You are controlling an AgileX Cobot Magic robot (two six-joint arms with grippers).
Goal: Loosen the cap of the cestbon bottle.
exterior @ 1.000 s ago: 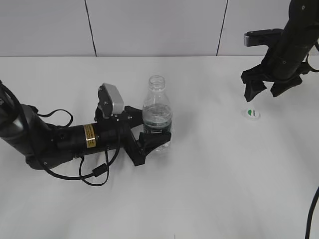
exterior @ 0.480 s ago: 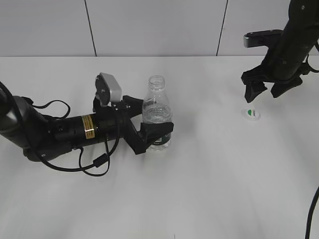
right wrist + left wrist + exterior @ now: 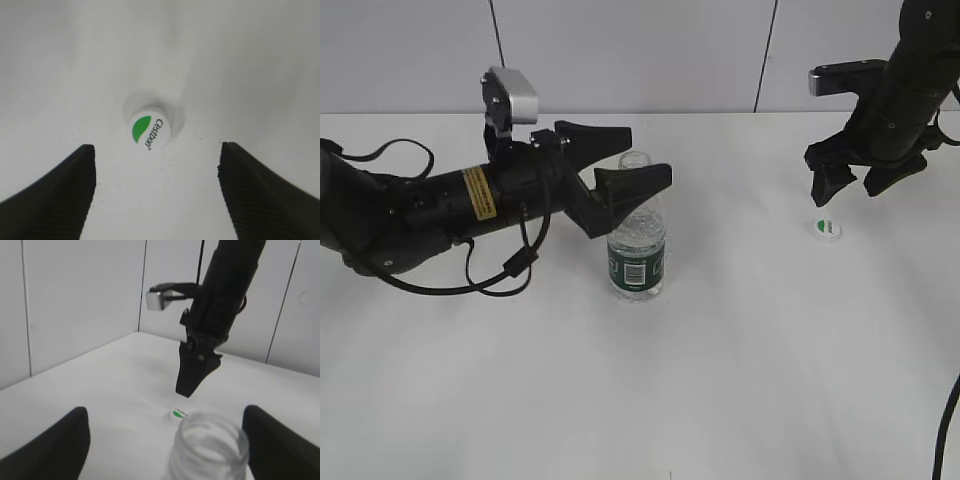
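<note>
The cestbon bottle [image 3: 637, 240] stands upright near the middle of the white table [image 3: 740, 360], its neck open and uncapped, the dark green label band with its white barcode facing the exterior camera. The left gripper [image 3: 623, 160] is at the level of the bottle's neck and shoulder with its jaws spread wide, one finger behind the neck and the other in front; neither appears to press on the plastic, so the bottle stands on its own. In the left wrist view the clear threaded mouth of the bottle [image 3: 209, 447] sits low in the frame between the two dark fingers [image 3: 55, 445], with visible space only on its left. The cap [image 3: 825, 229] lies flat on the table well to the right of the bottle, top side up (the green half-circle and the lettering "Cestbon" read clearly in the right wrist view [image 3: 149, 129]). The right gripper [image 3: 855, 180] hangs just above the cap, pointing down, its jaws wide apart and empty; the right wrist view shows the cap centred between the two fingers [image 3: 55, 195] with bare table on both sides, touching neither.
</note>
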